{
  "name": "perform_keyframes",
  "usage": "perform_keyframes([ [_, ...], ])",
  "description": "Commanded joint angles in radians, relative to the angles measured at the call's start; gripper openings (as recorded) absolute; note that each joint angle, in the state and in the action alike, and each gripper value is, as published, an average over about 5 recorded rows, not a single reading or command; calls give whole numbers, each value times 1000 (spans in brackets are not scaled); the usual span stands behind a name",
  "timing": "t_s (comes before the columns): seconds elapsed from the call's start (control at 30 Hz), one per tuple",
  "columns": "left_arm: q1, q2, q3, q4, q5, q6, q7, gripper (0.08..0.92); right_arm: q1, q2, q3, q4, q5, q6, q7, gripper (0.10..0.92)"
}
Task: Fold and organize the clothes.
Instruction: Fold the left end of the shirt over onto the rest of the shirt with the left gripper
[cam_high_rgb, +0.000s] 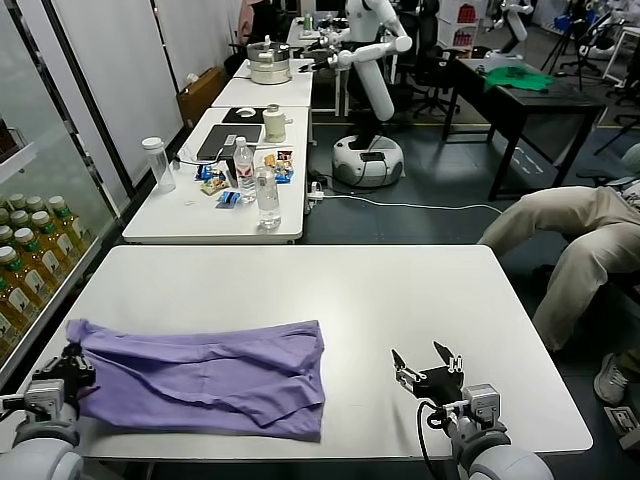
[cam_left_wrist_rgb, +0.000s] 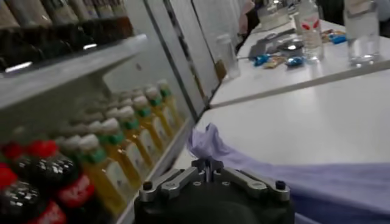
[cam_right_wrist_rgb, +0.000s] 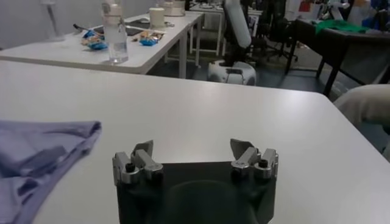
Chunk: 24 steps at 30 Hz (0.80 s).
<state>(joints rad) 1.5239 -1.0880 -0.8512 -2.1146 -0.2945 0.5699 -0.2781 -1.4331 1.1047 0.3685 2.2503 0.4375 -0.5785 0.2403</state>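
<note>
A lavender T-shirt (cam_high_rgb: 210, 380) lies folded into a wide band on the near left of the white table (cam_high_rgb: 400, 290), its plain side up. My left gripper (cam_high_rgb: 72, 362) is at the shirt's left edge, and its jaws are shut on the cloth there. In the left wrist view the closed fingertips (cam_left_wrist_rgb: 208, 163) meet the shirt (cam_left_wrist_rgb: 317, 182), whose corner stands raised just beyond them. My right gripper (cam_high_rgb: 427, 362) hovers open over bare table to the right of the shirt, nothing between its fingers (cam_right_wrist_rgb: 194, 149). The shirt's right end (cam_right_wrist_rgb: 36, 152) lies well apart from it.
A shelf of bottled drinks (cam_high_rgb: 25, 250) stands close along the table's left side. Behind the table is a second table with water bottles (cam_high_rgb: 267, 195) and snacks. A seated person's legs (cam_high_rgb: 570, 240) are at the right. Another robot (cam_high_rgb: 370, 90) stands at the back.
</note>
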Motion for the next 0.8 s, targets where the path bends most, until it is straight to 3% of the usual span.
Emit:
perform_keyframes([
  [0.03,12,-62,129,-280,-489,13,38,113,-11,3,18,4,-5,0,0,823],
  [0.3,-85,-156,404,-200,-353,12,83,113,-27,7,32,10,-13,0,2,823],
  [0.8,-218,-252,569,-8,-192,12,51,113,-8,11,6,-13,-42,0,0,823],
])
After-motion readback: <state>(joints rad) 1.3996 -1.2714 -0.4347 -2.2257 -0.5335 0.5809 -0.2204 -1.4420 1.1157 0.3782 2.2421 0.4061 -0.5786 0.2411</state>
